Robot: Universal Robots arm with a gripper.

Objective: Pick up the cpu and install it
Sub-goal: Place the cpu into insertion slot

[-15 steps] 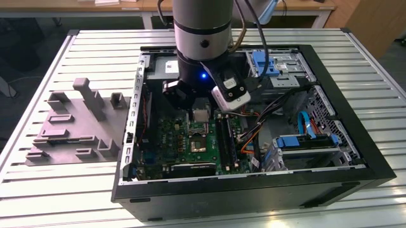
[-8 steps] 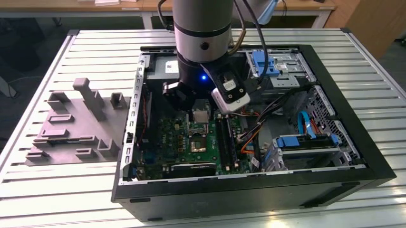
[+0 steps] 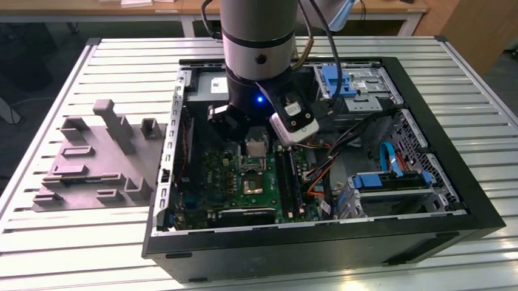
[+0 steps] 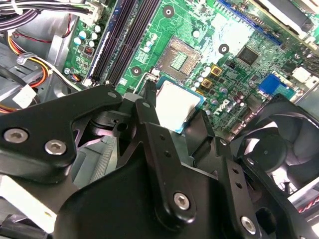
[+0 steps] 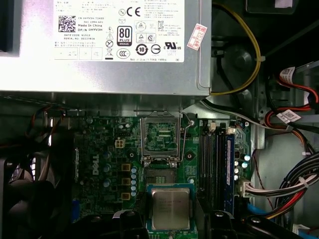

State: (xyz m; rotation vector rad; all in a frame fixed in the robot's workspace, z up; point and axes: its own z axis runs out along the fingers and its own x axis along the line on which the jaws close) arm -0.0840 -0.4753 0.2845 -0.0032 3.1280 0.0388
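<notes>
1. We found the gripper (image 3: 256,145) lowered into the open case (image 3: 324,245), directly above the socket (image 3: 252,185) on the motherboard (image 3: 215,182).
2. Its fingers (image 4: 152,114) were drawn narrow, one on each opposite edge of the cpu (image 4: 175,105), and they held it.
3. The cpu hung level with its pale top up, raised over the socket and not seated in it.
4. In the second wrist view the socket (image 4: 179,57) lay bare, and its contacts showed just past the cpu.
5. In the first wrist view the cpu (image 5: 170,209) sat between the dark fingertips, with the socket (image 5: 160,177) just beyond it and the metal bracket (image 5: 144,139) open beside that.
6. The power supply (image 5: 99,45) lay past the bracket, on the far side from the socket.
7. Memory slots (image 4: 122,40) ran along one side of the socket, and a fan (image 4: 271,149) sat off the other side.
8. A grey tray (image 3: 97,163) rested on the table (image 3: 81,254) outside the case, well apart from the socket, toward the exterior view's left.
</notes>
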